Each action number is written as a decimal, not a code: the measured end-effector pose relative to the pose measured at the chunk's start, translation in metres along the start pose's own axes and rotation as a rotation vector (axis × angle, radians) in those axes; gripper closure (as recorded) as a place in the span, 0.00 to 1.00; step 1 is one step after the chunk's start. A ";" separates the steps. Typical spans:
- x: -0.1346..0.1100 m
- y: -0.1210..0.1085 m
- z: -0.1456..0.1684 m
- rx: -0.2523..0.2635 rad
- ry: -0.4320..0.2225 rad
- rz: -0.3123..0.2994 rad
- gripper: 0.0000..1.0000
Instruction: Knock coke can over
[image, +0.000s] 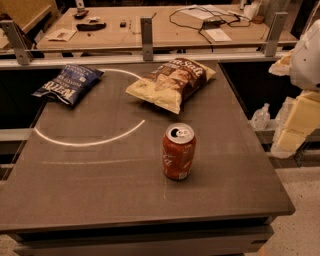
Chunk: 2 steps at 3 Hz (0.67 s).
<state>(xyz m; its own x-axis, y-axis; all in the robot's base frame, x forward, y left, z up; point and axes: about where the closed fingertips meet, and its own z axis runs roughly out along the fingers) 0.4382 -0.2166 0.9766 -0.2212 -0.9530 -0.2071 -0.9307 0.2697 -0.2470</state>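
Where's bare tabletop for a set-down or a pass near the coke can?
Free: the front strip of the table between the coke can and the near edge, and the left half below the blue chip bag. Crowded: the back, by the tan chip bag. The tool sits off the right edge.

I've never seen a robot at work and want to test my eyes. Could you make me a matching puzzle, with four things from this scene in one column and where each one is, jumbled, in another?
Things
1. coke can
2. blue chip bag
3. brown and yellow chip bag
4. gripper

Places
A. lying flat at the far left corner of the table
B. beyond the table's right side, at the edge of the view
C. standing upright near the table's middle, toward the front
D. lying on the table's far side, behind the can

Pairs: 1-C, 2-A, 3-D, 4-B
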 end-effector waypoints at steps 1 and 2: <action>0.000 0.000 0.000 0.000 0.000 0.000 0.00; -0.002 0.000 -0.002 -0.005 -0.032 0.001 0.00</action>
<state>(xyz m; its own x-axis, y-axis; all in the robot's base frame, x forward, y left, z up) 0.4377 -0.2148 0.9789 -0.2127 -0.9478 -0.2377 -0.9319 0.2699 -0.2424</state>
